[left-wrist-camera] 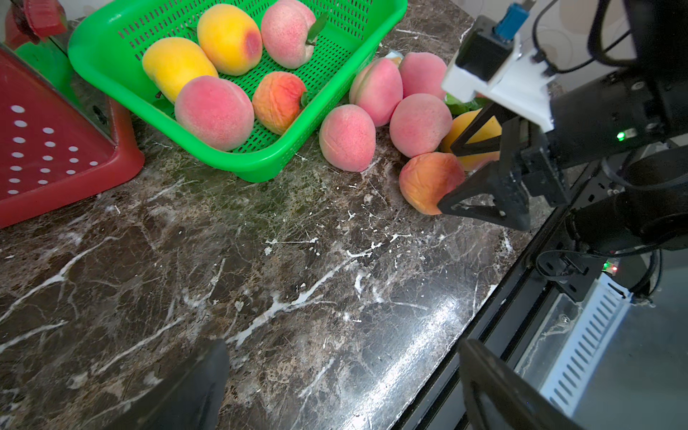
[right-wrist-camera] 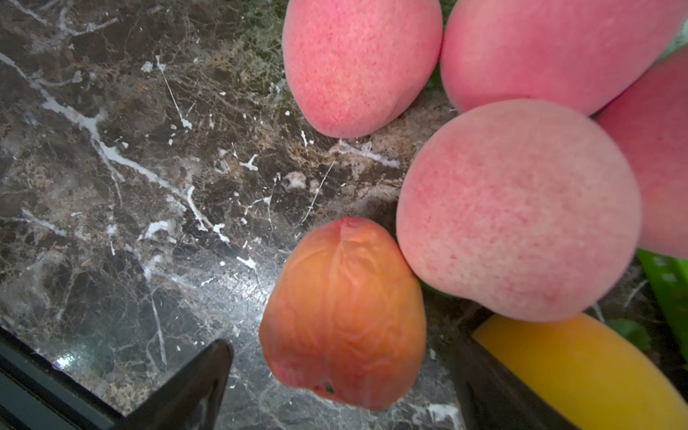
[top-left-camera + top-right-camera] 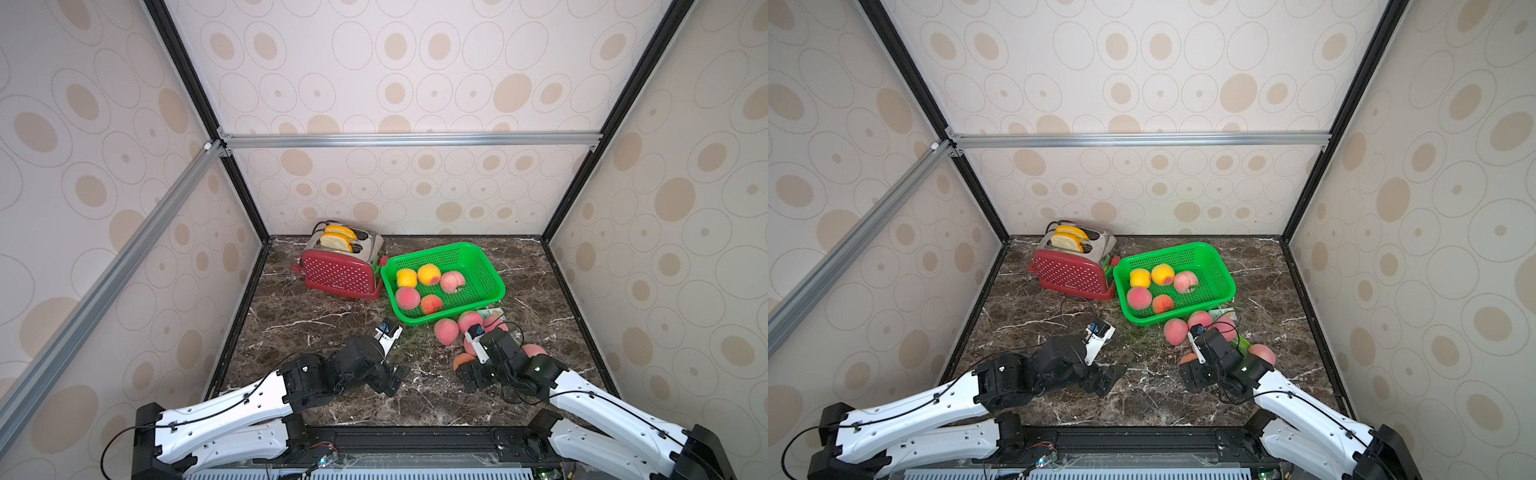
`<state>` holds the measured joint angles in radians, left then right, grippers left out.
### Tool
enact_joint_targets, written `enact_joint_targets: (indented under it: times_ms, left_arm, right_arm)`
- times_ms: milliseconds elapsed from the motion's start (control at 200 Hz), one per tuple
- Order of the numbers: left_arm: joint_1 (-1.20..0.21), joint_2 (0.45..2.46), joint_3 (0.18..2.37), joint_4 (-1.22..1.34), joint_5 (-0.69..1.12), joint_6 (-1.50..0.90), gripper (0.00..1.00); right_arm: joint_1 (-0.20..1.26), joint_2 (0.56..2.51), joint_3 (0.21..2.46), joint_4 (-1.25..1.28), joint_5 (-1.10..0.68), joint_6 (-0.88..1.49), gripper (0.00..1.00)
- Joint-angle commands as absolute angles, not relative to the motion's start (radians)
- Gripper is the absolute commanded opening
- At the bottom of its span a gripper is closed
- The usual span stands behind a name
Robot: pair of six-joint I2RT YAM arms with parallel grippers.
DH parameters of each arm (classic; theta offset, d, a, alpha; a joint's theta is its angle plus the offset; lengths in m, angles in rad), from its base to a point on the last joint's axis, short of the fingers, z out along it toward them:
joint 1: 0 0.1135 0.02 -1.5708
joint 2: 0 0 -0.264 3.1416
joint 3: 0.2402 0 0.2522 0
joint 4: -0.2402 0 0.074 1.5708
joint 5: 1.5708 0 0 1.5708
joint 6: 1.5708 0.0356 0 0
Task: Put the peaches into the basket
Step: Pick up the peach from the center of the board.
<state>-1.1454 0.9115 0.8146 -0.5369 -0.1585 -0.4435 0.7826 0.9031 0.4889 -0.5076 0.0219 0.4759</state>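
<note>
Five peaches (image 3: 407, 298) lie in the green basket (image 3: 436, 257), right of centre in both top views, its left corner just beside the toaster (image 3: 340, 276). Loose peaches (image 3: 446, 331) crowd its lower right rim, and bare bench (image 3: 316, 320) spreads lower left.

Left wrist view: the left pincer (image 1: 342, 391) gapes wide over bare bench, holding nothing.

Right wrist view: the right pincer (image 2: 335, 379) stands open astride an orange-red peach (image 2: 342, 309), not gripping it, with the bench's black edge close to one finger.

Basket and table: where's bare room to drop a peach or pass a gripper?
Free: basket floor along its right wall, past the five peaches; marble table between toaster, left gripper and basket front. Crowded: loose peaches packed around the right gripper.
</note>
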Motion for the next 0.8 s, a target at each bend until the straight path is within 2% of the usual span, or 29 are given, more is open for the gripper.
enact_joint_targets:
  times_ms: [0, 501, 796]
  left_arm:
    - [-1.156, 0.885, 0.812, -0.503, -0.152, -0.423, 0.99]
    - [-1.156, 0.881, 0.802, -0.496, -0.217, -0.429, 0.98]
    - [-1.155, 0.882, 0.79, -0.488, -0.221, -0.44, 0.98]
  right_arm:
    - [0.789, 0.91, 0.475, -0.476, 0.017, 0.492, 0.92]
    - [0.795, 0.902, 0.442, -0.448, 0.009, 0.515, 0.85]
    - [0.798, 0.886, 0.442, -0.455, 0.017, 0.521, 0.73]
